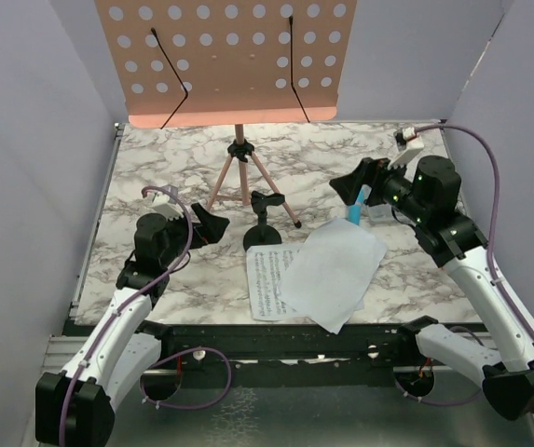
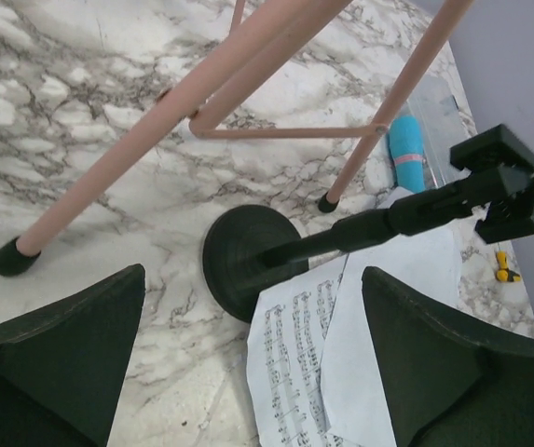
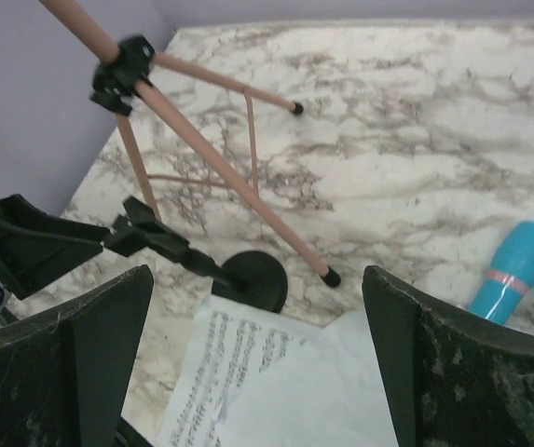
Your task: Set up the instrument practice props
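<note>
Standing at the back of the worktop [image 1: 155,158] in the top view, the pink music stand [image 1: 239,65] has the mic stand [image 1: 264,223] before its legs, two overlapping pages [image 1: 327,275] nearer, and the blue microphone [image 1: 355,209] beside the right end effector [image 1: 352,186]. The left wrist view shows the left end effector [image 2: 253,279] spread wide and empty (mic stand base just ahead). The right wrist view shows the right one likewise.

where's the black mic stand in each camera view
Top external: mic stand at centre, just below the pink tripod.
Left wrist: mic stand at centre, base low, rod leaning right.
Right wrist: mic stand lower left of centre.
Shared landmark: the printed sheet-music page beside its base.
</note>
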Robot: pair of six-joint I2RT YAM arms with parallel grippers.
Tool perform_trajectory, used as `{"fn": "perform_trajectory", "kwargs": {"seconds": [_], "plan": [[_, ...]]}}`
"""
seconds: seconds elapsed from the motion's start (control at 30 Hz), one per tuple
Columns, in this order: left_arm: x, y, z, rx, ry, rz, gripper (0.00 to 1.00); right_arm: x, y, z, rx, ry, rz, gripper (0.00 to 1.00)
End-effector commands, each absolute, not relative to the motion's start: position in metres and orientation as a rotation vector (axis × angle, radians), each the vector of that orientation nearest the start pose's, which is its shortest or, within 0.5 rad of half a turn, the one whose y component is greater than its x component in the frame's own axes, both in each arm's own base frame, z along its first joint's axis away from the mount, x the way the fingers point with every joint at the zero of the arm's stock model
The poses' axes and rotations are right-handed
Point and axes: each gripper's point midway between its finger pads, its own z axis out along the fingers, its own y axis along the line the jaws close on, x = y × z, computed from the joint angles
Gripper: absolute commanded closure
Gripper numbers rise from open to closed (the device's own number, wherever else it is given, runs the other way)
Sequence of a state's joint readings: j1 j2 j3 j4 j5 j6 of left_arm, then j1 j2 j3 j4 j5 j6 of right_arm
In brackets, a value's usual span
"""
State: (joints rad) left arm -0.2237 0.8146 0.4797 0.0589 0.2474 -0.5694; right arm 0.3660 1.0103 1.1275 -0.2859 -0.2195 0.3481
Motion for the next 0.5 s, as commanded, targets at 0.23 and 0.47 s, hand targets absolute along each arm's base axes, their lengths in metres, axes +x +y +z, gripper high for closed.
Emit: {"fn": "perform_trajectory", "kwargs": {"seconds": [0.23, 0.47], "plan": [[0.245, -0.150, 0.131, -0.304, 2.044, -1.006, 0.09, 0.272, 0.186, 0.200, -0.177, 2.086, 0.848, 0.01], [0.231, -0.170, 0.109, -0.270, 2.150, -1.059, 0.11, 0.258, 0.193, 0.154, -0.158, 2.185, 0.927, 0.02]]}}
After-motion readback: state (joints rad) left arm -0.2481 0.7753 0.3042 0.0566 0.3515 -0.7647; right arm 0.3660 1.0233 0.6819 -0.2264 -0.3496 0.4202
